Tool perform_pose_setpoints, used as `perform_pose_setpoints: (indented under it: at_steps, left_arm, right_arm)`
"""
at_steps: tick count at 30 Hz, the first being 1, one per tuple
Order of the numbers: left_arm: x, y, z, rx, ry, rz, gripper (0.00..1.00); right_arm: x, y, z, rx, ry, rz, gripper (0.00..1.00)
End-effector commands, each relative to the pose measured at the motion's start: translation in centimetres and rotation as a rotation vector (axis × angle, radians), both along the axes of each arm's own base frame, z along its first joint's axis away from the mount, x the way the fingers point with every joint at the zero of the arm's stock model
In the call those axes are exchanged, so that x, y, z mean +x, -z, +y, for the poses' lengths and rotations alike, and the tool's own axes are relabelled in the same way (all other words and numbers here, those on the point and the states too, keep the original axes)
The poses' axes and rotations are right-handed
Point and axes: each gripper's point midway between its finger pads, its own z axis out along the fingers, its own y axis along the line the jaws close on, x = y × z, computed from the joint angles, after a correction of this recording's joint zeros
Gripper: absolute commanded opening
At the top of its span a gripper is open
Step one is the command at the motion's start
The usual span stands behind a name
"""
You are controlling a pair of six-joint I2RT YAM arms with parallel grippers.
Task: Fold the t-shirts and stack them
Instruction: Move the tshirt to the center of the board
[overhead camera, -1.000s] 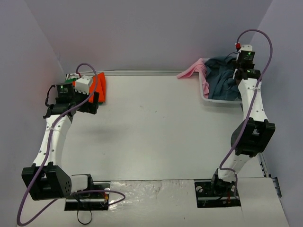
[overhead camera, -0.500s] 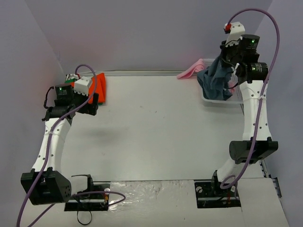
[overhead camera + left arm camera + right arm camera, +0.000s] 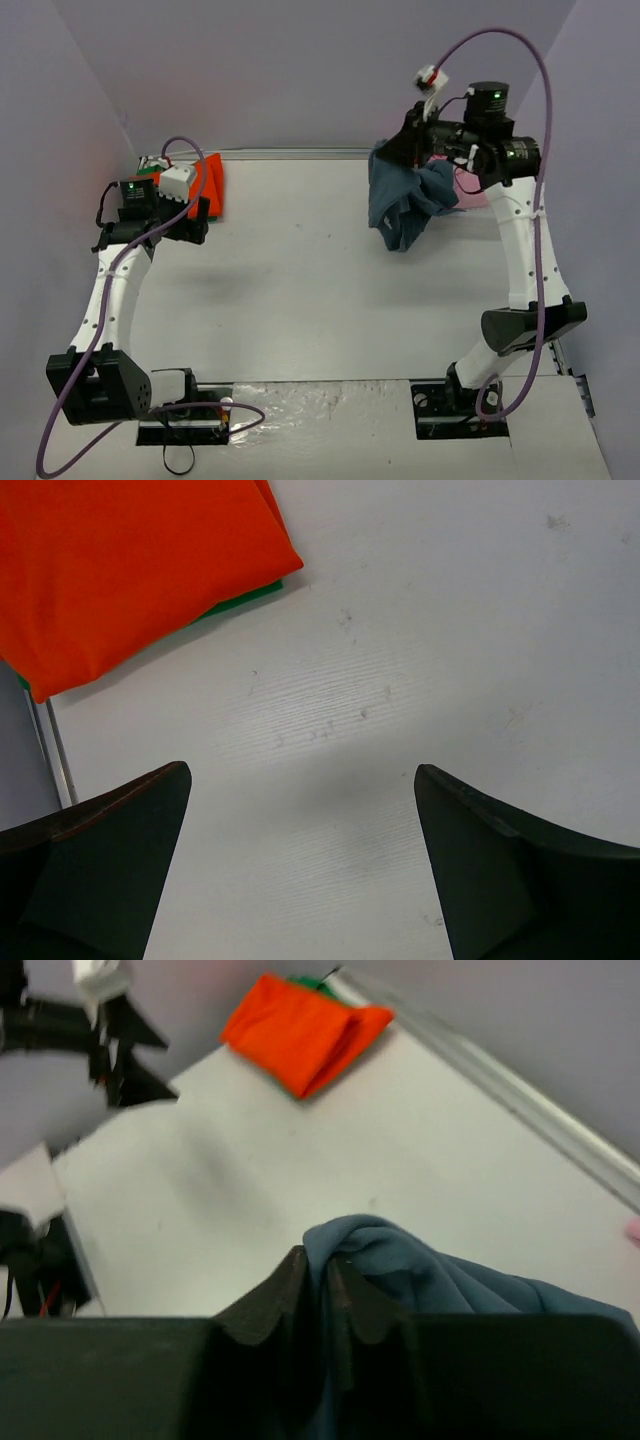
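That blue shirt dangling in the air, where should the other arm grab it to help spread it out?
Probably the lowest hanging corner of the slate-blue t-shirt, approached from the left over the table. It hangs bunched from the right tool, which pinches its top, leaving the bottom end free.

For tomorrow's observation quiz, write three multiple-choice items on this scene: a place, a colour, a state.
1. Where does the folded orange-red shirt lie? A. far left corner of the table B. table's middle C. by the right arm's base
2. What lies under it? A. a pink shirt B. a green shirt C. a white shirt
3. The right gripper is: A. open above bare table B. shut on the slate-blue shirt C. shut on nothing
Answers: 1 A, top view shows it there; 2 B, a green edge peeks out beneath; 3 B, its fingers pinch the hanging cloth.
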Motion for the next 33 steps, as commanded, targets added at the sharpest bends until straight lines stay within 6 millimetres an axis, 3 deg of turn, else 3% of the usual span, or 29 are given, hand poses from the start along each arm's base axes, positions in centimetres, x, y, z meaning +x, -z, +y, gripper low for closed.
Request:
perform_pose_setpoints:
  at_steps: [1,2,3,5,7,13,18,25,28,29,33]
  left_arm:
    - [0.6,-1.9,0.6,0.009,-0.012,-0.049,0.94]
    - [0.5,-1.8,0.7,0.011,-0.011,-0.046,0.94]
    - [0.5,-1.7,0.8,0.012,-0.012,-0.046,0.94]
    - [0.4,-1.8,0.6,0.011,-0.008,-0.056,0.94]
    - [0.3,-2.1,0.5,0.005,-0.005,-0.069,0.94]
    - [0.4,-1.6,0.4,-0.001,0.004,-0.059,0.94]
    - [0.3,-1.7,0.1,-0.013,0.014,-0.062,0.94]
    - [0.4,-1.6,-0.2,-0.026,0.024,-0.059,0.94]
    - [0.2,-1.9,-0.5,-0.031,0.036,-0.063,0.94]
    - [0.2,-2.1,-0.6,-0.033,0.04,-0.068,0.94]
    - [0.3,-2.5,-1.2,-0.038,0.058,-0.077,0.94]
  right_arm:
    - [-5.3,3.9,5.3,-0.036,-0.297,0.08,0.14]
    - [-4.7,6.4,5.7,-0.127,-0.257,0.095,0.56]
    - [-5.4,8.2,7.2,-0.198,-0.289,0.087,1.0]
    - [-4.0,12.0,6.3,-0.303,-0.208,0.138,1.0]
    - [-2.6,13.7,5.0,-0.337,-0.156,0.163,1.0]
    - [2.5,13.7,0.1,-0.381,0.088,0.131,1.0]
    - [5.6,15.6,-4.5,-0.535,0.337,0.112,1.0]
    - [7.0,20.2,-8.3,-0.661,0.488,0.187,1.0]
    - [7.4,22.5,-11.1,-0.666,0.559,0.261,0.97]
    - [7.6,23.0,-13.0,-0.658,0.602,0.284,0.96]
    - [6.8,25.3,-16.2,-0.675,0.646,0.355,0.88]
